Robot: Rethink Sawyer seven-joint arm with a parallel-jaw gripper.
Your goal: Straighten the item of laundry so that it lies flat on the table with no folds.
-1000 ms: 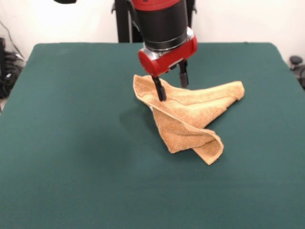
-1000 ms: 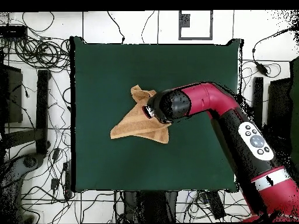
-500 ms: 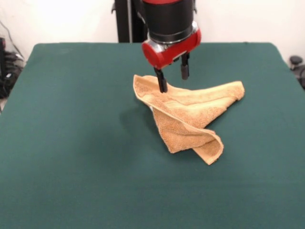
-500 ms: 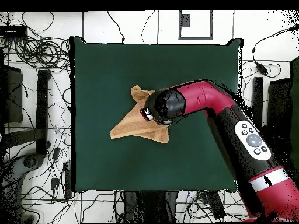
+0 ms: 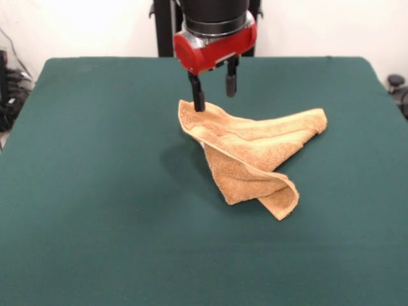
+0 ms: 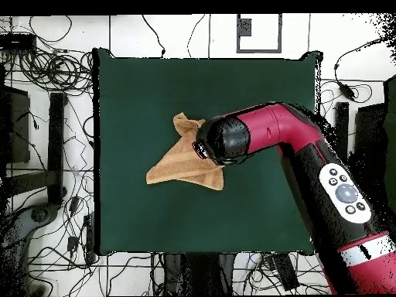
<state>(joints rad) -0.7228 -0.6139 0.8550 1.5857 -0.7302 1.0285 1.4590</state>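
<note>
Towel (image 5: 254,155) lies crumpled near the middle of the green tabletop (image 5: 95,210), folded over itself: nearest lobe points toward the camera, a long folded wing runs out to the right, rounded corner at far left. Claw (image 5: 213,93) hovers well above the towel, fingers spread wide with nothing between them; left finger tip only overlaps the towel's far edge in the front view, no contact, both fingers hang clear above the cloth. Overhead, the towel (image 6: 179,164) shows as a rough triangle, its right part covered by the red arm (image 6: 286,139); claw itself hidden under the wrist there. Label and woven band not discernible.
</note>
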